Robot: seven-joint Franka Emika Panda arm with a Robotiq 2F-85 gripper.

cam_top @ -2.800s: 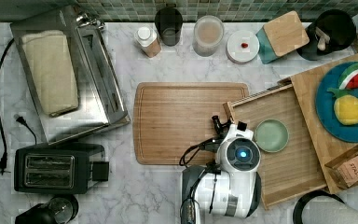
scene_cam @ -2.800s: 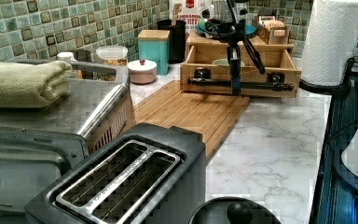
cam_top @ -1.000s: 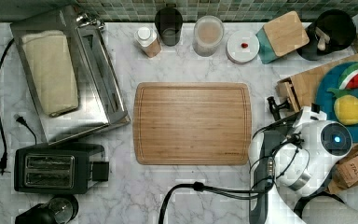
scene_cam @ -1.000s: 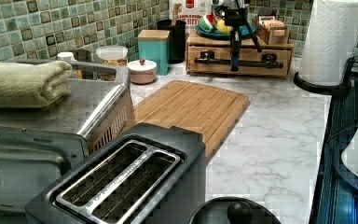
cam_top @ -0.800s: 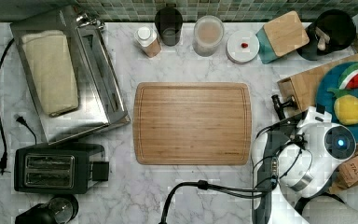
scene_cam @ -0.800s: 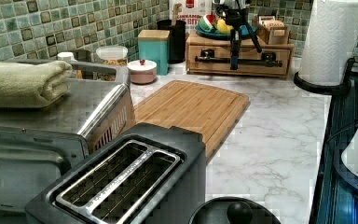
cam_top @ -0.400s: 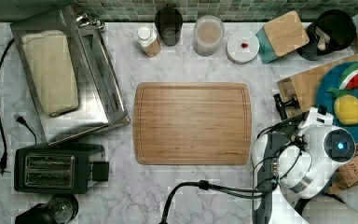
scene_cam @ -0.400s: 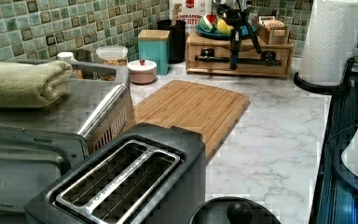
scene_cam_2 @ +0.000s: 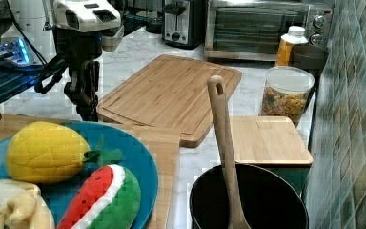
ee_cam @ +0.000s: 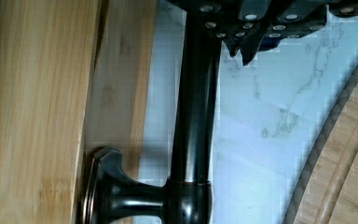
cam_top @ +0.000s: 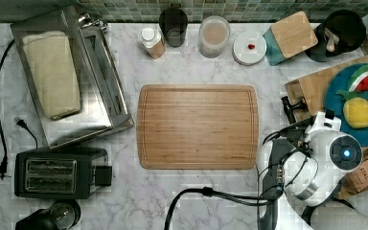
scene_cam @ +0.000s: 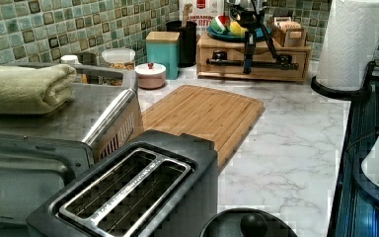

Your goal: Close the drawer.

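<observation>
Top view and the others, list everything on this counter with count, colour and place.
drawer: one, bamboo, pushed in
handle: one, black bar on drawer front
cutting board: one, wooden, centre
blue plate: one, on the box top, holding toy fruit
toaster oven: one, silver, the top view's left
folded towel: one, pale, on the oven
toaster: one, black, below the oven
paper towel roll: one, white, the left view's right
black pot: one, with wooden spoon
pincer: one, black, at the handle
</observation>
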